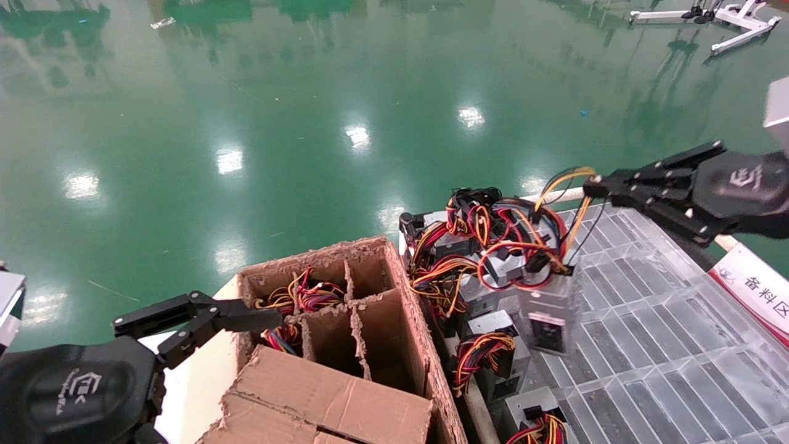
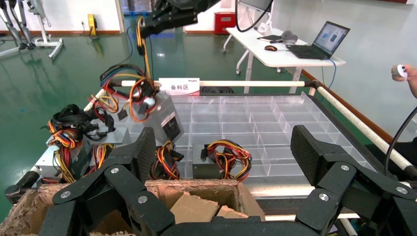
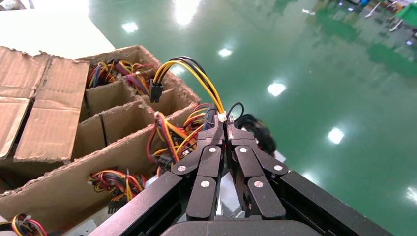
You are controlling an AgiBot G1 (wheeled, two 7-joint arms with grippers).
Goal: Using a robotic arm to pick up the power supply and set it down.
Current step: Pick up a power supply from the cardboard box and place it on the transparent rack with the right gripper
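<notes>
Head view | R claw (image 1: 593,185) clenched on power supply (image 1: 548,314) wires | L claw (image 1: 271,320) released

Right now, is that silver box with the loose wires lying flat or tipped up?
Tipped up: the power supply hangs tilted by its yellow wires, pinched in the shut right gripper.

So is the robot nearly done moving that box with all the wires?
Partway. Done: the right gripper is pinched shut on the power supply's wires. In hand: the power supply hangs tilted over the clear tray. Left: setting it down. The left gripper waits open by the cardboard box.
</notes>
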